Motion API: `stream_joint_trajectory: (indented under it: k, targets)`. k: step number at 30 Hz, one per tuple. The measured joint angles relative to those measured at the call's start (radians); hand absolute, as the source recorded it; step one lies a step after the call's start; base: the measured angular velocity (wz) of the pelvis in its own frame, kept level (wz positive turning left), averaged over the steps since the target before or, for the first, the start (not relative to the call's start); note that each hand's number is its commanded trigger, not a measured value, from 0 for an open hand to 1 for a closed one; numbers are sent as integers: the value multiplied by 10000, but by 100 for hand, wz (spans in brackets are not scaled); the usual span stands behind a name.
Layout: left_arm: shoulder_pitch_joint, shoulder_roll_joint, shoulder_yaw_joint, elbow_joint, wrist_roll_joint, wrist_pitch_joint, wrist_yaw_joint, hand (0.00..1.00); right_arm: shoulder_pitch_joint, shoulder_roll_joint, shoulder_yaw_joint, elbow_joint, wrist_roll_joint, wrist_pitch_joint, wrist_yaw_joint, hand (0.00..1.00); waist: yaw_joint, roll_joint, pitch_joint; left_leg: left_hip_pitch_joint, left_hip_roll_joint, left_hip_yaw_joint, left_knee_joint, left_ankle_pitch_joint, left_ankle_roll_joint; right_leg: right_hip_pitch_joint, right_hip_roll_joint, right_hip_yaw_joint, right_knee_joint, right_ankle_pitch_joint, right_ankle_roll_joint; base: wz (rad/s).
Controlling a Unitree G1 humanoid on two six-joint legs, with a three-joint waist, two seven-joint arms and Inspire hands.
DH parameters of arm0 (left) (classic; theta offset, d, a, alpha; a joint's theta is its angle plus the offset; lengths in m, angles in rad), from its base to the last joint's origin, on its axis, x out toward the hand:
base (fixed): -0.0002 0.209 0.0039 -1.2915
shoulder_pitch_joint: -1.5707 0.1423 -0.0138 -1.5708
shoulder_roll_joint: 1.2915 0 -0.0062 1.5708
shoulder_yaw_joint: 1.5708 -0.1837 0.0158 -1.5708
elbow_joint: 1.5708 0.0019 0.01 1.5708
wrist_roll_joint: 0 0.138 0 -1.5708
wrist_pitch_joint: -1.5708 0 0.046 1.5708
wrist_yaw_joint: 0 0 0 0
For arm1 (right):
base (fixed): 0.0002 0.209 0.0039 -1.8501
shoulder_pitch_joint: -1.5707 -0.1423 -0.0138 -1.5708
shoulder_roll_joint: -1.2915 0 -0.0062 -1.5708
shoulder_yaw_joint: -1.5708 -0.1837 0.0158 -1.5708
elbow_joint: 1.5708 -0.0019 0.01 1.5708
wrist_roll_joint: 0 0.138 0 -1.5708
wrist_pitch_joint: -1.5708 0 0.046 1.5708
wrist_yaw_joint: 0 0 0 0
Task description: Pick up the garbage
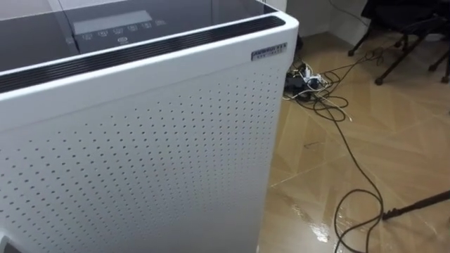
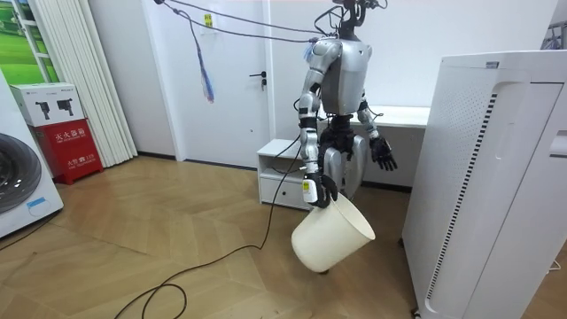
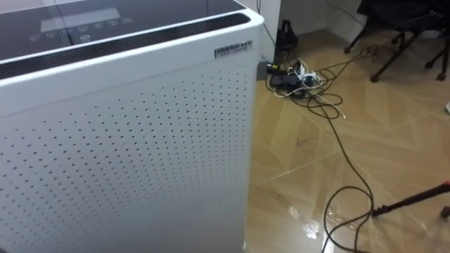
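In the room view I stand on the wooden floor between a low white cabinet (image 2: 282,173) and a tall white air purifier (image 2: 496,177). My right hand (image 2: 317,190), on the room view's left, is shut on the rim of a cream waste bin (image 2: 332,235). The bin hangs tilted at knee height. My left hand (image 2: 383,156) hangs beside my hip with relaxed fingers and holds nothing.
The eye views look down on the purifier's perforated white front (image 1: 140,161) and dark control top (image 1: 112,28). To its right, on the wooden floor, lie a power strip with tangled cables (image 1: 309,81), chair legs (image 1: 401,49) and a black rod (image 1: 418,205). A red box (image 2: 66,146) stands far left.
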Motion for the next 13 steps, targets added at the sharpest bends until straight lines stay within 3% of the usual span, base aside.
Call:
stream_joint_trajectory:
  k: [5, 13]
  targets:
    - [182, -409, 912, 1397, -1296, 247, 159, 0, 298, 436, -758, 354, 52, 63, 35, 100, -34, 5, 11, 289, 18, -22, -96, -46, -38, 336, 28, 33, -110, -11, 3, 0]
    - [94, -655, 2092, 2669, -1372, 977, 271, 0, 275, 822, -1634, 914, 57, 377, 53, 100, -33, -48, -5, 618, 26, -61, -155, -119, -88, 695, 42, 32, -265, -73, 0, 0]
